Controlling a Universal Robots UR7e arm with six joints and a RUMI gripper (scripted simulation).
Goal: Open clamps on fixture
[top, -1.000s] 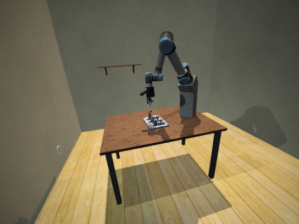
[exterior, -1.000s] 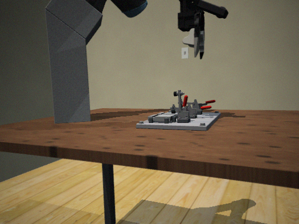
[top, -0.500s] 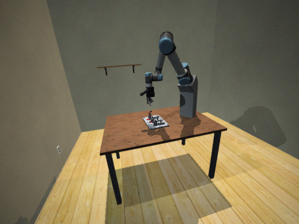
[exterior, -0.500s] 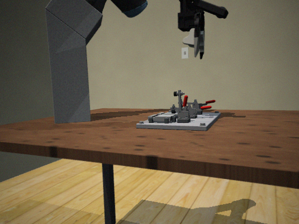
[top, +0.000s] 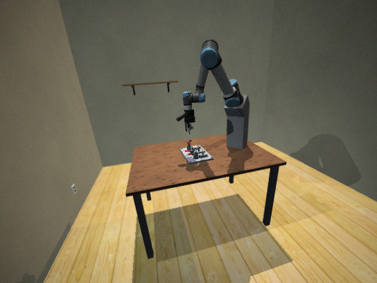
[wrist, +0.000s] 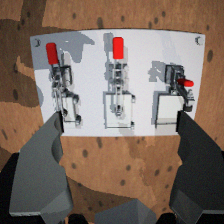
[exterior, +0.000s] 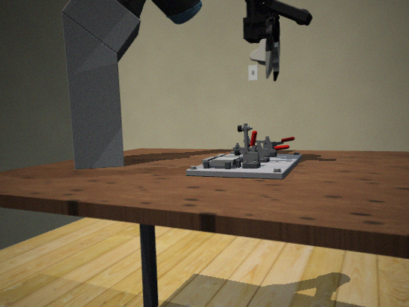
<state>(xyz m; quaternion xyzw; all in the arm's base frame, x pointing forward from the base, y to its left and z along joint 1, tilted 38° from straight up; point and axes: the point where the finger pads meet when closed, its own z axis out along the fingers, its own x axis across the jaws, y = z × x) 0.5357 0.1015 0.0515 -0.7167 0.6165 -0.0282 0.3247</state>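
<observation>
Fixture plate (top: 208, 159) (exterior: 233, 174) (wrist: 92, 102), pale: lying flat on the brown table (top: 156, 170) (exterior: 150, 193) (wrist: 110, 170), three clamps aboard. Clamp at the wrist view's right (exterior: 250, 157) (wrist: 173, 75): arm raised, red handle (exterior: 253, 138) (wrist: 185, 83) upright; its pale block (exterior: 222, 161) (wrist: 169, 110) uncovered. Middle clamp (wrist: 118, 79) and left-hand clamp (wrist: 58, 86): arms lowered over their blocks, red handles laid outward. Gripper (top: 188, 133) (exterior: 272, 78) (wrist: 119, 112), black and grey: above the plate, touching none of it, jaws parted, nothing grasped. Robot arm (top: 209, 57), grey with blue caps: mounted on a grey pedestal (top: 236, 130) (exterior: 94, 113). Wall shelf (top: 149, 84), brown, one: bare, two dark brackets. Wall outlet (top: 73, 189) (exterior: 252, 72), white, one.

Compared with half a second and one second ago, cannot find any sure change in the top view or the exterior view — cannot tell even a small shift of the gripper (top: 188, 132) (exterior: 271, 78) (wrist: 120, 123). From the wrist side, cannot compare — only seen as of now.
</observation>
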